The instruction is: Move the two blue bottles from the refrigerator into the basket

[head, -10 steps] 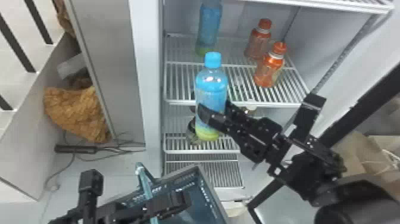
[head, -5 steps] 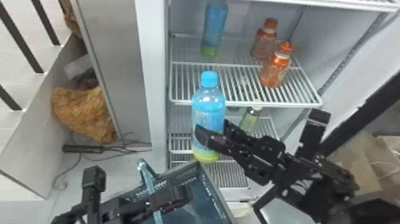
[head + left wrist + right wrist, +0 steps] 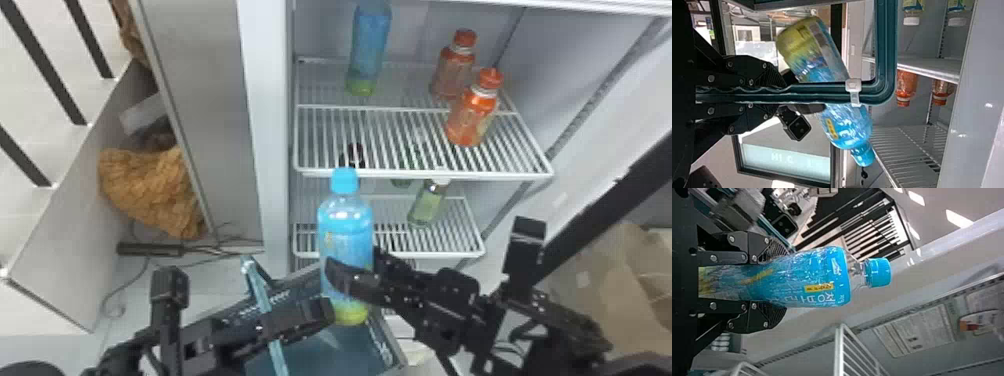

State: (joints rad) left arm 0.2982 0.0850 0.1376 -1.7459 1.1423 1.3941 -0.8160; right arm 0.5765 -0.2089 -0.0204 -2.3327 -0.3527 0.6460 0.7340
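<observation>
One refrigerator [image 3: 270, 150] is seen here, and one basket [image 3: 392, 342], gripped by its handle [image 3: 262, 295] in the left hand [image 3: 322, 311]. Two blue bottles are counted: one [image 3: 346, 230] is clasped upright by the right hand [image 3: 352, 265], near the basket; one [image 3: 369, 50] is held on the upper shelf [image 3: 425, 174], with two orange bottles [image 3: 472, 117]. Below, at least one green bottle [image 3: 427, 205] is spotted.
</observation>
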